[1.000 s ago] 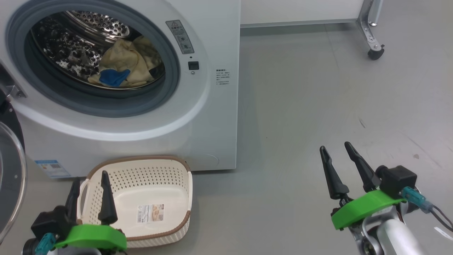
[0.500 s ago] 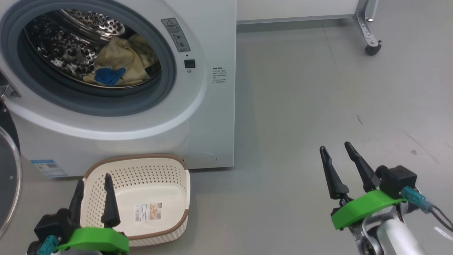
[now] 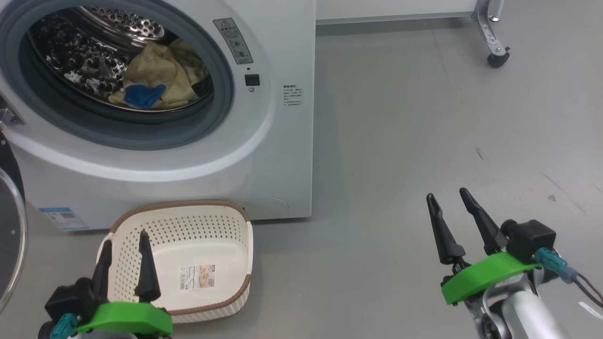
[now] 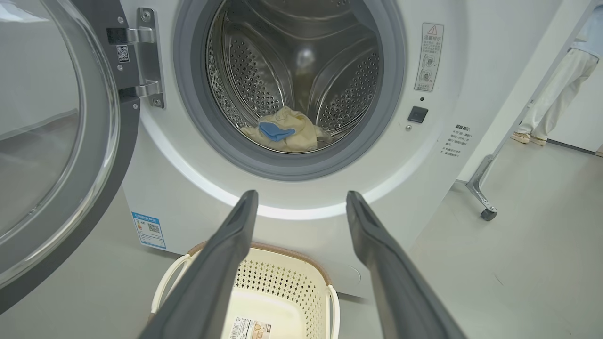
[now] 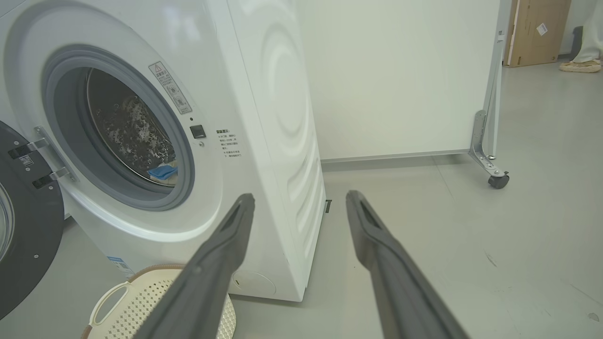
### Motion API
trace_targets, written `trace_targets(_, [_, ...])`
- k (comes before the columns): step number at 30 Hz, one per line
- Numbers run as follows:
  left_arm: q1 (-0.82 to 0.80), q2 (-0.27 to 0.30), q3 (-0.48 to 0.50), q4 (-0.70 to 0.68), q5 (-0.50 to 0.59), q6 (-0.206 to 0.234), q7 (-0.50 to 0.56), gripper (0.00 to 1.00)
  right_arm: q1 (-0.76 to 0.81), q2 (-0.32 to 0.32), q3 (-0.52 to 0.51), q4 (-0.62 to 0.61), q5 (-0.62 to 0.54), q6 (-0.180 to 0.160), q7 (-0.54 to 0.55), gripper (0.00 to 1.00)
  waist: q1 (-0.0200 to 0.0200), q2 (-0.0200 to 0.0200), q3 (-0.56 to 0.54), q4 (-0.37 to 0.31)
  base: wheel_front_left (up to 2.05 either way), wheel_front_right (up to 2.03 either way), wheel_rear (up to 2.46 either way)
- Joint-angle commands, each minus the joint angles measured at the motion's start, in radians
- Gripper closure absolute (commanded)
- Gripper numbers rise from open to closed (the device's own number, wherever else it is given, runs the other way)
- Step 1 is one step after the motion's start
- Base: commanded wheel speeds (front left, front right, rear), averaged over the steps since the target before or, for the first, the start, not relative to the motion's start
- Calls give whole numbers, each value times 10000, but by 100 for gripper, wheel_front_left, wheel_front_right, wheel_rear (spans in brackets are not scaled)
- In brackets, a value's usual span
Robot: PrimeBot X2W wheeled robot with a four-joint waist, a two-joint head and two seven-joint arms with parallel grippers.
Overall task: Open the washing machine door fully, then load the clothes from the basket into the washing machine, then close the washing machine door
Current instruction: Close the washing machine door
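Observation:
The white washing machine stands with its round washing machine door swung wide to the left on its hinge. Cream-yellow clothes with a blue patch lie inside the steel drum; they also show in the left wrist view as clothes. The cream basket sits on the floor before the machine with nothing in it but its label sticker. My left gripper hovers open over the basket's near left side. My right gripper is open over bare floor, well to the right of the machine.
A white partition on a metal leg with a caster stands at the back right. A person's legs show beyond it, and a cardboard box leans far back. Grey floor stretches to the right of the machine.
The head camera has shifted slightly, so the machine and basket sit a little higher and to the left in view. Both grippers stay open; the left one has edged down slightly.

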Motion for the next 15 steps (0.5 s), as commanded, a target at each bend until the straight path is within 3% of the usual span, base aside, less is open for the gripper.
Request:
trace_targets(1, [-475, 79, 417, -262, -50, -42, -143, 0, -321, 12, 128, -315, -3, 2, -67, 0, 0, 0, 22, 14, -82, 70, 12])
trace_targets(7, [-517, 69, 441, -190, 43, -90, -143, 0, -348, 17, 114, -289, -1, 2, -67, 0, 0, 0, 62, 16, -131, 118, 13])
trace_targets(15, [-515, 36, 469, -147, 142, -111, -143, 0, -333, 22, 122, -267, -2, 2, -67, 0, 0, 0, 47, 7, -209, 196, 13])
